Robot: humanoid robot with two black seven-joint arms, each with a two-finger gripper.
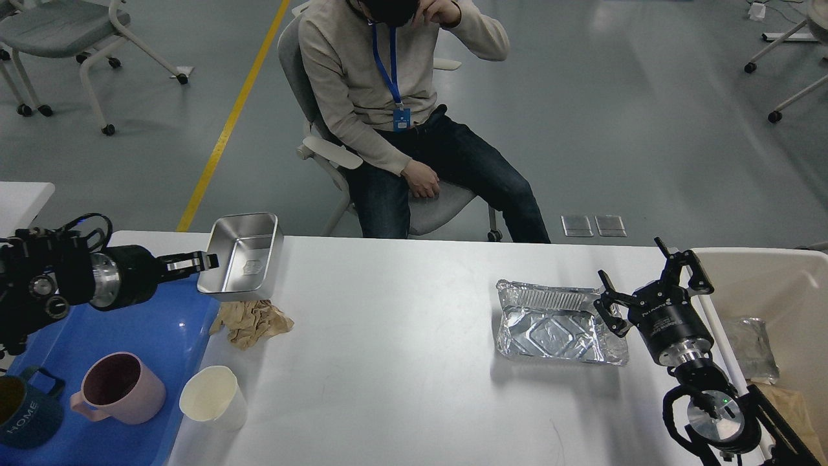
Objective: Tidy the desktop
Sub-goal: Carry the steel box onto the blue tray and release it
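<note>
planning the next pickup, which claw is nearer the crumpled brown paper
Left. The left claw holds the steel tin just above the crumpled brown paper; the right claw is far across the desktop.

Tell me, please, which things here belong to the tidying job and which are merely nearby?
Job:
- desktop
- steel tin in left hand
- crumpled paper
- foil tray
- white cup
- blue tray
- beige bin

Nearby:
- seated person
- chairs
</note>
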